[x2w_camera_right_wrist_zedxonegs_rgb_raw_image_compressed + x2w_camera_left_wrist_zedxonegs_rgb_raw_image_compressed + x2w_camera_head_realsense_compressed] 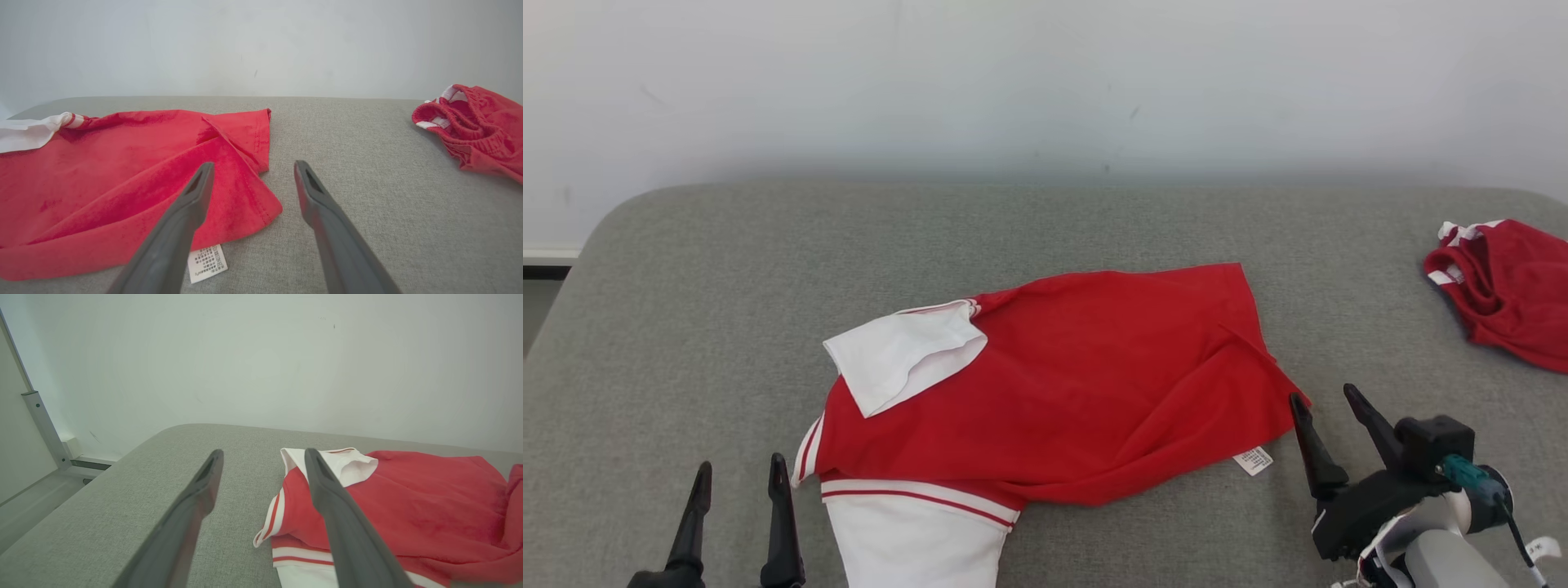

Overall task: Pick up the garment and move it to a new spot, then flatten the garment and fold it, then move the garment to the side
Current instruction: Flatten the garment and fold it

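A red garment (1086,384) with white sleeves and red-striped cuffs lies partly folded on the grey padded table (686,327); it also shows in the left wrist view (416,506) and the right wrist view (114,183). A white care label (1254,460) sticks out at its near right hem. My left gripper (739,474) stands open at the lower left, just left of the garment's near white sleeve, holding nothing. By the garment's right corner my right gripper (1323,400) is open, its fingers empty and close to the hem. Both sets of fingers (327,486) (196,192) hover above the table.
A second red garment (1507,286) with white trim lies bunched at the table's far right edge, also in the right wrist view (474,122). A white wall stands behind the table. The table's rounded left corner drops off near a metal frame (43,428).
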Robot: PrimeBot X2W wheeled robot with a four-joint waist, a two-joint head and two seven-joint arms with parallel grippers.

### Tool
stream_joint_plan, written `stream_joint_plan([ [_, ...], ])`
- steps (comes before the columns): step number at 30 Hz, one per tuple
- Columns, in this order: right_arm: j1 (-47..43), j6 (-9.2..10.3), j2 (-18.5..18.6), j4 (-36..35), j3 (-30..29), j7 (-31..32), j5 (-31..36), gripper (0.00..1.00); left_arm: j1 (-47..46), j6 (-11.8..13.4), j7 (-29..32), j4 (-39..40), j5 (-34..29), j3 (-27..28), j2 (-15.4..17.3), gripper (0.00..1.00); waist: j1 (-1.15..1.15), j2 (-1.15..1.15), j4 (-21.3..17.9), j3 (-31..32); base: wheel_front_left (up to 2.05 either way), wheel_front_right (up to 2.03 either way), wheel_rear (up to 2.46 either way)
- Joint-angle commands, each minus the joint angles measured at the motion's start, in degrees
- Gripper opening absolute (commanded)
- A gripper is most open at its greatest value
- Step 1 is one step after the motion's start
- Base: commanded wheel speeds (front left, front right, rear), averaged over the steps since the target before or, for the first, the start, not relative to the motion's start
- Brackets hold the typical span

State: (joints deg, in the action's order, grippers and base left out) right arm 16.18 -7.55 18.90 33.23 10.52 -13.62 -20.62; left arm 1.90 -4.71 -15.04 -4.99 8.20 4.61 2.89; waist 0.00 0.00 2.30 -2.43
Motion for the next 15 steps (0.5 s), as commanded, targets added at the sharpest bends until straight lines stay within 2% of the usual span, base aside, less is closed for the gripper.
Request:
stream_joint_plan([
  [1, 0.57, 0.16, 0.34, 0.51, 0.22, 0.18, 0.06, 1.0, 0.44, 0.09, -0.18, 0.14, -0.4, 0.11, -0.01, 1.0, 0.0, 0.0, 0.5, -0.08, 0.0, 0.0, 0.0],
  [11, 7.55, 0.16, 1.52, 13.41, 3.66, 1.83, -0.97, 1.0, -0.87, -0.53, -0.17, -0.61, -0.32, -0.18, -0.03, 1.0, 0.0, 0.0, 3.3, -1.65, 0.0, 0.0, 0.0],
  [13, 8.62, 0.16, 0.95, 15.73, 4.49, 1.9, -1.79, 0.47, -0.87, -0.51, -0.18, -0.64, -0.24, -0.16, -0.03, 1.0, 0.0, 0.0, 3.43, -1.93, 0.0, 0.0, 0.0],
  [14, 9.12, 0.16, 0.89, 16.76, 4.97, 1.8, -2.12, 0.02, -0.88, -0.45, -0.18, -0.64, -0.16, -0.2, -0.03, 1.0, 0.0, 0.0, 3.46, -2.07, 0.0, 0.0, 0.0],
  [15, 9.63, 0.16, 0.95, 17.64, 5.34, 1.52, -2.49, 0.0, -0.97, -0.4, -0.18, -0.66, -0.1, -0.22, -0.03, 1.0, 0.0, 0.0, 3.48, -2.21, 0.0, 0.0, 0.0],
])
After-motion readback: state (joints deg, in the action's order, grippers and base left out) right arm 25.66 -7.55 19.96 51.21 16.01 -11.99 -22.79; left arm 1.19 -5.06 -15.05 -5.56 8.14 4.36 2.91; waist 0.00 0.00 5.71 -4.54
